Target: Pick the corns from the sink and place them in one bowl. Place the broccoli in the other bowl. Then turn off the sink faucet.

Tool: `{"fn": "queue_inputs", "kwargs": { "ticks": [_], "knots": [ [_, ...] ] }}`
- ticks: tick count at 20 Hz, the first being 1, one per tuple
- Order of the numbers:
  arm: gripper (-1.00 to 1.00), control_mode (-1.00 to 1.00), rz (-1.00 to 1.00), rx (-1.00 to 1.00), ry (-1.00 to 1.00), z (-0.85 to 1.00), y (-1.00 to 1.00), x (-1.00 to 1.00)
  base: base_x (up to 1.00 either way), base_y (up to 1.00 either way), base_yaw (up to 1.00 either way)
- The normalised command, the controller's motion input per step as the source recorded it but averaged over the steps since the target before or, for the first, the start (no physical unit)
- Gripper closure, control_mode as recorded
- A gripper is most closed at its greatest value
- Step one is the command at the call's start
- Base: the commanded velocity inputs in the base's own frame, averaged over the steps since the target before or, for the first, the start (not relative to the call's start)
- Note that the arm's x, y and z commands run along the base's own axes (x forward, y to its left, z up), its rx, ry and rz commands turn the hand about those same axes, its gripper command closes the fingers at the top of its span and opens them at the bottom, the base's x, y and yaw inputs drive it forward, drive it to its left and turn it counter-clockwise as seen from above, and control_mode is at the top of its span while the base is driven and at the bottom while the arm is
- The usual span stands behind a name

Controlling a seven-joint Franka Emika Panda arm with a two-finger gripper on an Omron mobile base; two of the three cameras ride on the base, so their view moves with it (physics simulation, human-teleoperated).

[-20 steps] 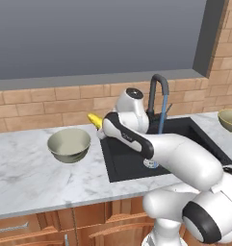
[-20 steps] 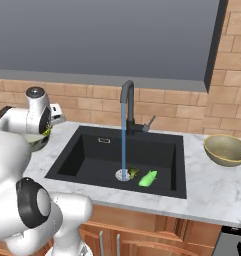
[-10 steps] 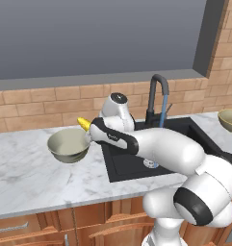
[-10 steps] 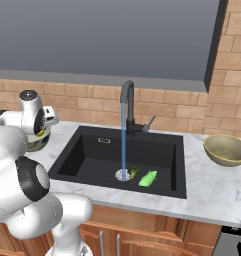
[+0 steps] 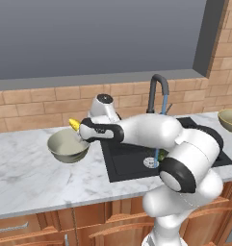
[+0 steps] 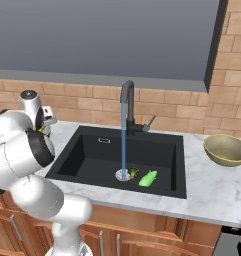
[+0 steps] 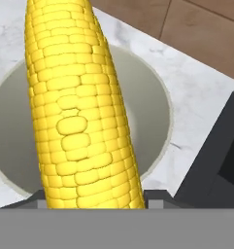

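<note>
Sink (image 6: 92, 155): broccoli (image 6: 133, 172), 1 green vegetable (image 6: 148, 178)

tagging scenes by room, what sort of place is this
A kitchen, rendered rather than real. A black sink is set into a marble counter with its tap running, a brick wall behind and wooden cabinets below. Bowls and vegetables fit that too.
</note>
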Motion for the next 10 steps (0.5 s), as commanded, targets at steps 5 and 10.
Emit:
{"fn": "queue_inputs", "kwargs": {
  "ticks": [5, 10],
  "knots": [
    [1.00, -1.00, 0.01, -0.02, 0.07, -0.31, 0.26, 0.45, 0.00, 0.00, 0.00],
    [1.00, -1.00, 0.02, -0.03, 0.08, -0.38, 0.22, 0.41, 0.00, 0.00, 0.00]
  ]
}}
